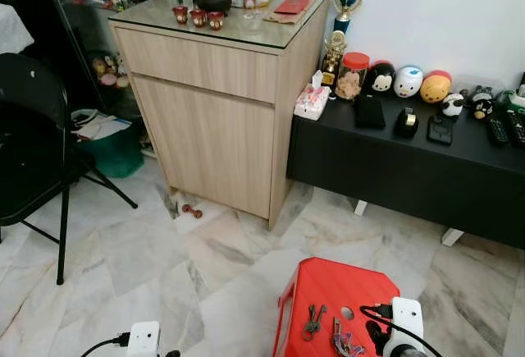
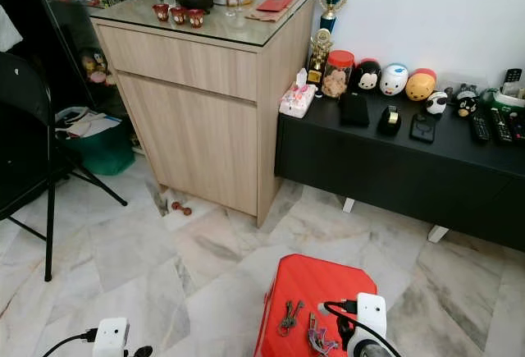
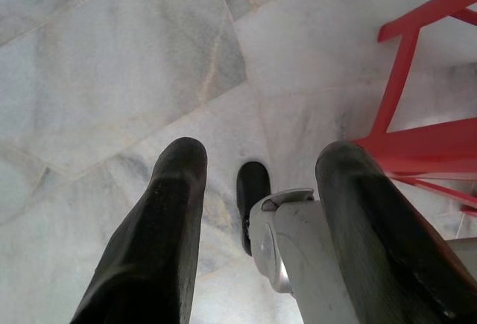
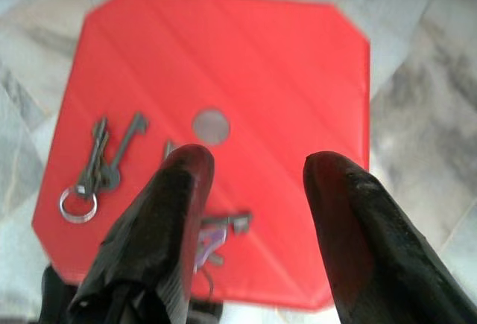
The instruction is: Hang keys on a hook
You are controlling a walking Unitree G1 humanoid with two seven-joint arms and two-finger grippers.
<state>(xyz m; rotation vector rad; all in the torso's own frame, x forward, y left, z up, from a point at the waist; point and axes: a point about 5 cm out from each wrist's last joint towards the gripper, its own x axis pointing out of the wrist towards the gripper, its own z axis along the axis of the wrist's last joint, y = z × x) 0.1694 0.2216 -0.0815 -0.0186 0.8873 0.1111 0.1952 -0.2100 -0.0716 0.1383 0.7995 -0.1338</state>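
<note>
Two key bunches (image 4: 97,164) on red stool (image 4: 283,63)

White boxy wrist modules with black cables top the arms, ending in long, rounded black jaws.

Right tool (image 4: 253,164) agape; left tool (image 3: 257,167) agape.

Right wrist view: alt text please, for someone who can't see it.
The right gripper hovers with fingers open above a red plastic stool. Two key bunches lie on the seat: one on a ring, another partly hidden behind a finger. Marble floor surrounds.
</note>
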